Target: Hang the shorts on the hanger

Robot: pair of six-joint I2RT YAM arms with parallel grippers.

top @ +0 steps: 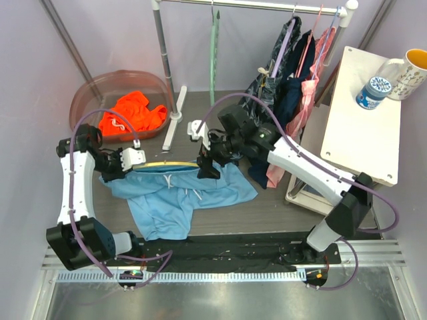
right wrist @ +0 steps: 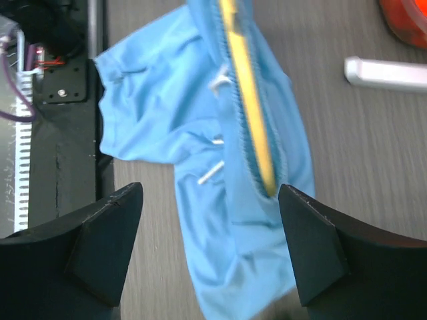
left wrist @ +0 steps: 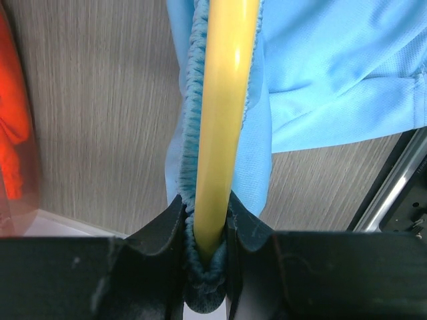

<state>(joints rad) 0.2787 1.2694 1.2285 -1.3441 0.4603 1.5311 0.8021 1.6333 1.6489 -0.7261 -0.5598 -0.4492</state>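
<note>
Sky-blue shorts point(top: 183, 193) on table, yellow hanger point(top: 170, 164) inside waistband

shorts point(top: 183, 193): light blue, spread on the grey table point(top: 280, 207), waistband lying along a yellow hanger point(top: 167, 164).
left gripper point(top: 130, 160): at the yellow hanger's left end.
right gripper point(top: 207, 163): over its right end.
tub point(top: 87, 93): reddish, far left, holding an orange garment point(top: 130, 113).
rail point(top: 253, 5): dark clothes point(top: 287, 73) and a green hanger point(top: 214, 60) hung from it.
white side table point(top: 363, 133): mug point(top: 410, 70), bottle point(top: 372, 90).
</note>
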